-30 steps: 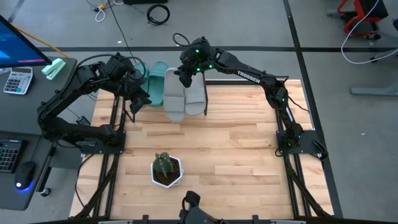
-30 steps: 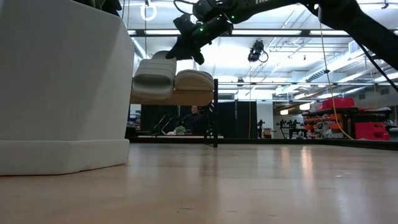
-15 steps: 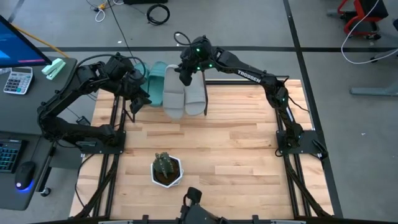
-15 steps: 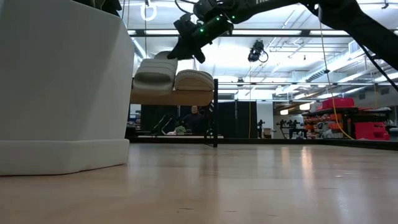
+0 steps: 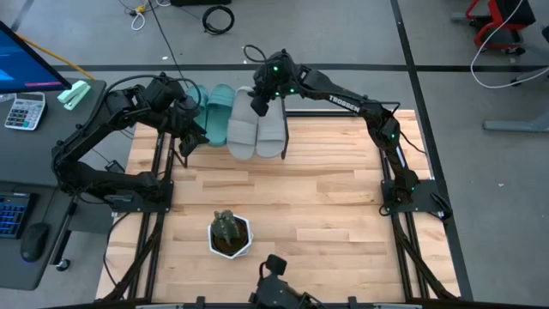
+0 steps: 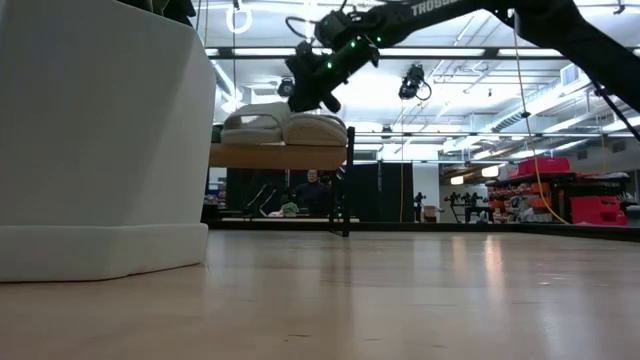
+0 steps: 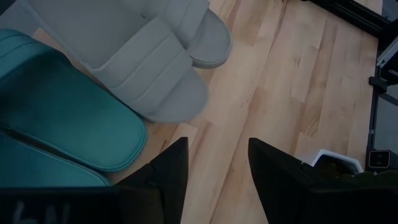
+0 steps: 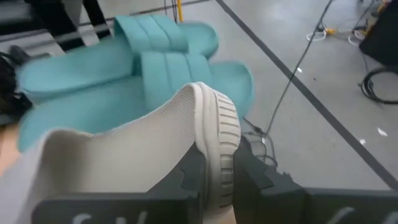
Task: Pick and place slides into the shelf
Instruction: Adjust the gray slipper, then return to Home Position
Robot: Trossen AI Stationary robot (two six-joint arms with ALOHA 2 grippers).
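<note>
Two grey slides (image 5: pixel 244 130) (image 5: pixel 273 129) lie side by side on the shelf (image 6: pixel 300 156), a low wooden board on black legs at the table's far edge. Two teal slides (image 5: pixel 218 112) lie to their left, also seen in the right wrist view (image 8: pixel 155 56). My right gripper (image 5: pixel 260 99) is at the far end of the left grey slide (image 6: pixel 256 122), shut on it. My left gripper (image 5: pixel 196 137) hovers open beside the shelf's left end, over the tabletop, touching nothing; its wrist view shows a teal slide (image 7: pixel 62 118) and a grey slide (image 7: pixel 143 68). My right gripper pinches the left grey slide by the rim of its far end (image 8: pixel 219 134), one finger (image 8: pixel 191 177) on each side of the thick rim. It comes slanting down from the right. The slide lies about level on the shelf top beside the other grey one.
A potted plant in a white pot (image 5: pixel 230 233) stands near the table's near edge and fills the low view's left (image 6: pixel 100 130). Bare wood lies between pot and shelf (image 5: pixel 326 189). A desk with a calculator and screen (image 5: pixel 26 112) is left of the table.
My right gripper has drawn the left grey slide toward the table's far edge. The slide's near end, which overhung the shelf and drooped, now rests flatter on the board beside the other grey slide.
</note>
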